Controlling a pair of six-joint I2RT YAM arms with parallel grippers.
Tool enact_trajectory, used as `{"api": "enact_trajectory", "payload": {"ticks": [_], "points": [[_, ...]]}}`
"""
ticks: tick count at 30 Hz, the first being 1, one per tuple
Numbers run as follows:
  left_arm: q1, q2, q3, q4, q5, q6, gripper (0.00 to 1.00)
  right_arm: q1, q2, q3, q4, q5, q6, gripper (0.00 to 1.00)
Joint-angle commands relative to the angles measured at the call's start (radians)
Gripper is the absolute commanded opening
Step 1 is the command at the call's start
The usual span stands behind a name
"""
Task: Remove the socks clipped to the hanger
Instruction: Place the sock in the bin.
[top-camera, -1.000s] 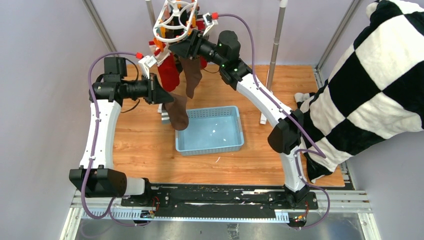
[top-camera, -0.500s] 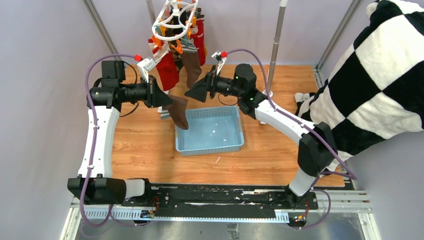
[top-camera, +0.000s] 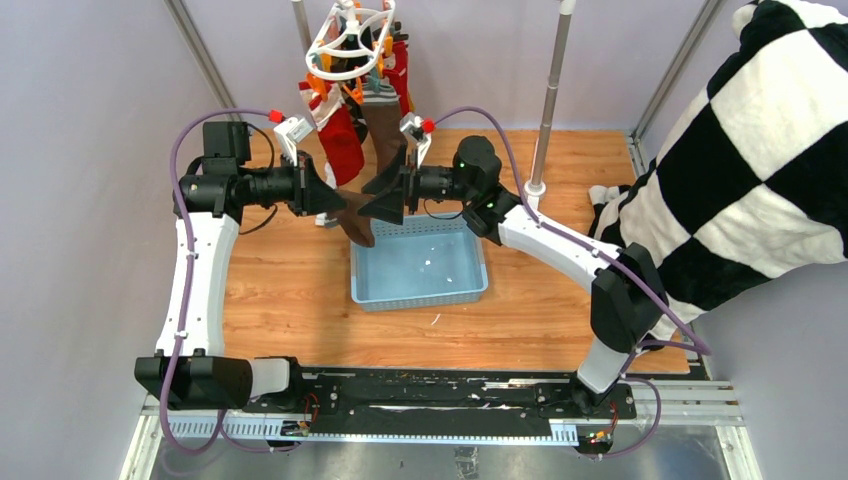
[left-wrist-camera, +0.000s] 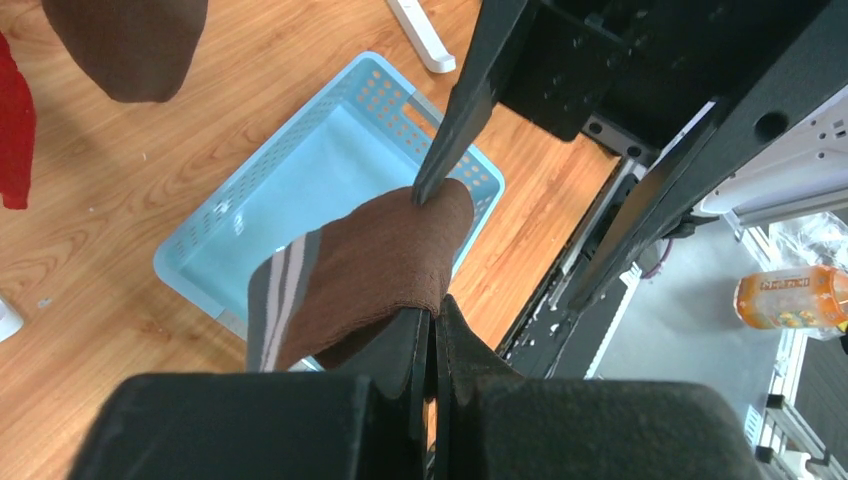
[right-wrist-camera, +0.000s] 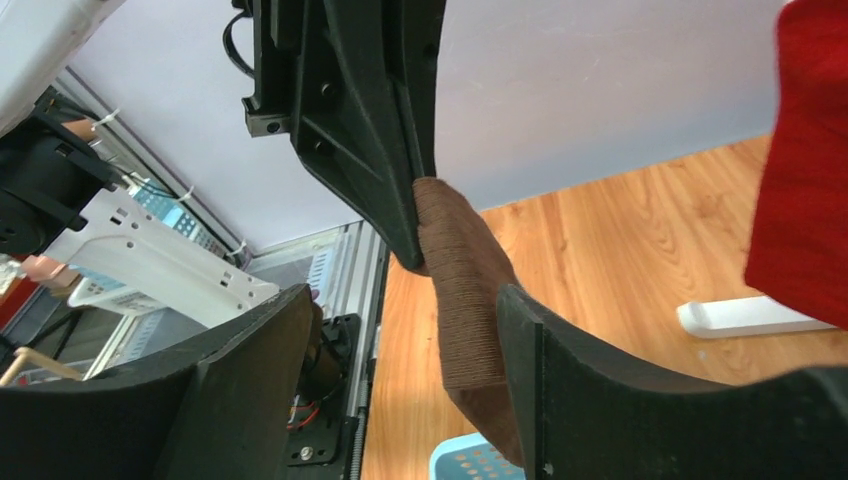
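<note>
The white round hanger (top-camera: 350, 40) hangs at the top back with a red sock (top-camera: 340, 145) and a grey-striped brown sock (top-camera: 385, 130) clipped to it. My left gripper (top-camera: 343, 200) is shut on a loose brown sock with grey stripes (top-camera: 358, 225), held over the left edge of the blue basket (top-camera: 470, 285). In the left wrist view the sock (left-wrist-camera: 370, 270) drapes from my shut left gripper (left-wrist-camera: 432, 312). My right gripper (top-camera: 380, 200) is open and faces the left one. In the right wrist view the sock (right-wrist-camera: 465, 290) hangs between my open right gripper (right-wrist-camera: 400, 380) fingers, close to the right finger (right-wrist-camera: 600, 400).
The big black-and-white checkered blanket (top-camera: 740, 150) fills the right side. A grey rail stand post (top-camera: 548, 100) rises behind the basket. The red sock (right-wrist-camera: 800, 150) hangs near my right gripper. An orange bottle (left-wrist-camera: 790, 295) lies off the table.
My right arm came down from the hanger and swung left, so its open fingers now bracket the brown sock held by the left gripper. The left arm has barely moved.
</note>
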Motion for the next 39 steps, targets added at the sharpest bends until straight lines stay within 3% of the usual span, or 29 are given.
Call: {"api": "enact_trajectory", "payload": {"ticks": [1,5,10,12,13,16,17,27,35,37,39], "points": [[-0.009,-0.026,0.0,-0.007,0.014,-0.01,0.0,0.04,0.004,0.037,-0.064,-0.035,-0.082,0.66],[-0.009,-0.025,0.002,-0.007,0.015,-0.011,0.0,0.047,-0.023,0.018,-0.153,-0.023,-0.139,0.31],[-0.009,-0.025,0.016,-0.007,0.016,-0.003,0.02,0.048,-0.088,-0.05,-0.21,0.017,-0.18,0.03],[-0.009,-0.024,0.018,-0.007,0.025,-0.002,0.07,0.047,-0.115,-0.064,-0.247,0.049,-0.191,0.0],[-0.009,-0.024,0.016,-0.007,0.029,-0.004,0.17,0.045,-0.125,-0.071,-0.255,0.061,-0.191,0.0],[-0.009,-0.025,0.008,-0.007,0.003,-0.007,0.85,0.04,-0.155,-0.092,-0.279,0.086,-0.179,0.0],[-0.009,-0.029,0.003,-0.007,-0.016,-0.008,0.97,0.04,-0.164,-0.099,-0.293,0.092,-0.175,0.0],[-0.007,-0.069,-0.065,-0.013,-0.158,0.04,1.0,0.023,-0.176,-0.294,-0.469,0.246,-0.133,0.0],[-0.004,-0.07,-0.07,-0.028,-0.208,0.049,1.0,-0.106,-0.14,-0.368,-0.703,0.613,-0.143,0.0],[-0.004,-0.076,-0.07,-0.028,-0.217,0.053,1.0,-0.106,-0.146,-0.366,-0.752,0.692,-0.181,0.05],[-0.004,-0.08,-0.074,-0.028,-0.226,0.055,1.0,-0.107,-0.149,-0.358,-0.782,0.744,-0.2,0.24]]}}
